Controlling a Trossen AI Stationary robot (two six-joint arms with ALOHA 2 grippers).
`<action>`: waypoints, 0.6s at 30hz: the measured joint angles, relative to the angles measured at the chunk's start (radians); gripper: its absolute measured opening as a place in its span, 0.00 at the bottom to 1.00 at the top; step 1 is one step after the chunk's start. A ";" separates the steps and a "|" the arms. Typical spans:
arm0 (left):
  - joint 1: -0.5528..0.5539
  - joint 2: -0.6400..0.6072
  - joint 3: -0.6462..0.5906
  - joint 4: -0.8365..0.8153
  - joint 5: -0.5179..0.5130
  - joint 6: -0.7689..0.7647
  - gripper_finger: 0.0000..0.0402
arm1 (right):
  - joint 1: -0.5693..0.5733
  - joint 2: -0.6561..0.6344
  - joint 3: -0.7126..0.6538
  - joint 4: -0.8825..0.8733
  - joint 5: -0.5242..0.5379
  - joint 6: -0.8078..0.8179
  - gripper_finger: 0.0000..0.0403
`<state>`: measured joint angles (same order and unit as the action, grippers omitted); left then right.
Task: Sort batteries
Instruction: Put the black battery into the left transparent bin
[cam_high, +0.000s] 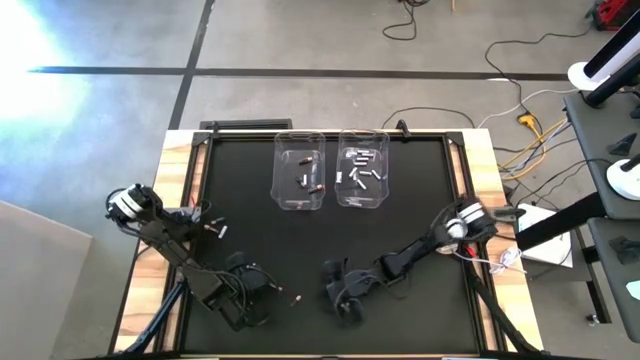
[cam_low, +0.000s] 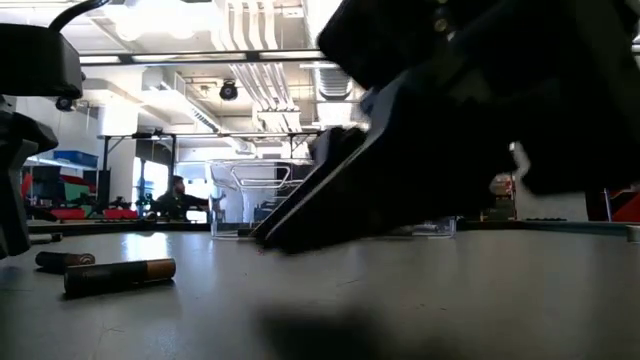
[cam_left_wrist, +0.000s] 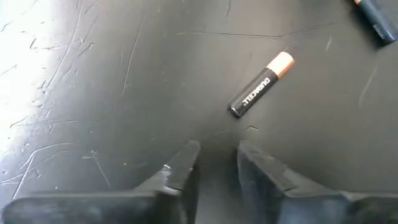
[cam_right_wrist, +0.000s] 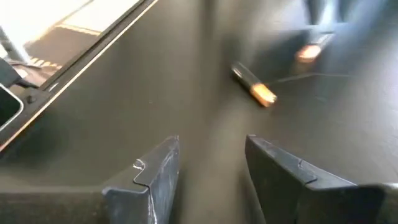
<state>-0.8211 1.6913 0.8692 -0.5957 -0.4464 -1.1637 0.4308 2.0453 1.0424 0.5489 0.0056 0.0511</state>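
My left gripper (cam_left_wrist: 214, 158): jaws a narrow gap apart, empty, low over the black mat (cam_left_wrist: 93, 93). Ahead of it, untouched: one dark copper-tipped battery (cam_left_wrist: 260, 92), a second (cam_left_wrist: 376, 15) at frame edge. My right gripper (cam_right_wrist: 208, 165): jaws spread wider, empty. Two clear bins (cam_high: 300, 170) far side, each holding several batteries; count uncertain

Only one readable bit: "DURACELL" in white letters down the dark body of the battery (cam_left_wrist: 261, 85) lying on the black table (cam_left_wrist: 93, 93), copper-coloured end pointing away from the lettering; seen in the left wrist view; other batteries (cam_low: 119, 274) in the low view and right wrist view too blurry to make out any print; nothing legible on the clear bins (cam_high: 300, 170) either
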 joint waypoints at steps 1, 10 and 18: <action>0.000 0.000 0.000 0.002 -0.001 0.000 0.24 | -0.001 0.028 0.026 0.001 -0.015 -0.010 0.45; 0.003 -0.003 0.000 0.039 -0.010 0.010 0.40 | -0.045 0.181 0.247 -0.064 -0.017 -0.108 0.47; 0.003 0.003 0.006 0.088 -0.016 0.034 0.41 | -0.045 0.188 0.294 -0.126 -0.013 -0.115 0.47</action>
<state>-0.8181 1.6939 0.8749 -0.5074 -0.4628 -1.1302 0.3855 2.2333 1.3365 0.4230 -0.0078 -0.0638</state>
